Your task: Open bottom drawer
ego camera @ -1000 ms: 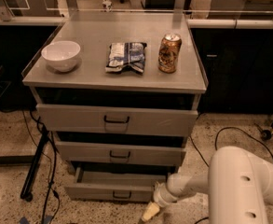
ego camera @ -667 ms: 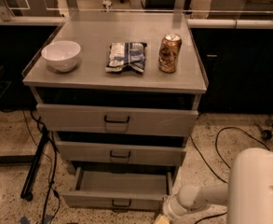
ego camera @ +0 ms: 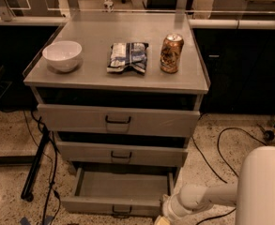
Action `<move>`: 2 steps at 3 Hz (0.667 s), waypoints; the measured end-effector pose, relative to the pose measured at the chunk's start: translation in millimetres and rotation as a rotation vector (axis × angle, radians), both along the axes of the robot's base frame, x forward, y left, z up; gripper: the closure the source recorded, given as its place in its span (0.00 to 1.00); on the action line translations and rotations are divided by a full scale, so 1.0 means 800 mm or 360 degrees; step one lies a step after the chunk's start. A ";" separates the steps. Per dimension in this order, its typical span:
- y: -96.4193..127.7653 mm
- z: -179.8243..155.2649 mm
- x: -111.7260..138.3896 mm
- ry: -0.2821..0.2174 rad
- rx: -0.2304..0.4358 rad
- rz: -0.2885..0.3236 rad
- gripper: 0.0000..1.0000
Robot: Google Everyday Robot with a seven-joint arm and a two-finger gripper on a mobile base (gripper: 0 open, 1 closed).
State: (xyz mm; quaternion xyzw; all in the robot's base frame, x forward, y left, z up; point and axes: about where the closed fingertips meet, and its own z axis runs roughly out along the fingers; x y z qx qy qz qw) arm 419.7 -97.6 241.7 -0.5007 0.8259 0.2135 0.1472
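The bottom drawer (ego camera: 113, 205) is the lowest of three grey drawers in the cabinet. It is pulled far out, and its bare grey inside (ego camera: 120, 185) shows from above. Its small dark pull handle (ego camera: 122, 211) sits at the front panel's centre, near the frame's lower edge. My white arm (ego camera: 207, 196) reaches in from the lower right. My gripper (ego camera: 163, 219) is at the drawer's front right corner, mostly cut off by the lower edge of the view.
On the cabinet top stand a white bowl (ego camera: 62, 55), a chip bag (ego camera: 127, 56) and a copper-coloured can (ego camera: 171, 53). The top drawer (ego camera: 118, 120) and middle drawer (ego camera: 120, 154) are closed. Black cables (ego camera: 221, 144) and a stand leg (ego camera: 36, 165) lie on the floor.
The bottom drawer has slid much further out toward me. My arm and gripper have moved up and back toward the lower edge of the view.
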 end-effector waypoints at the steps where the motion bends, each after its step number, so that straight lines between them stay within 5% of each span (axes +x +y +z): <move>1: 0.000 0.000 0.000 0.0000 0.0000 0.0000 0.00; 2: 0.004 -0.003 0.025 -0.0017 0.0009 0.0013 0.00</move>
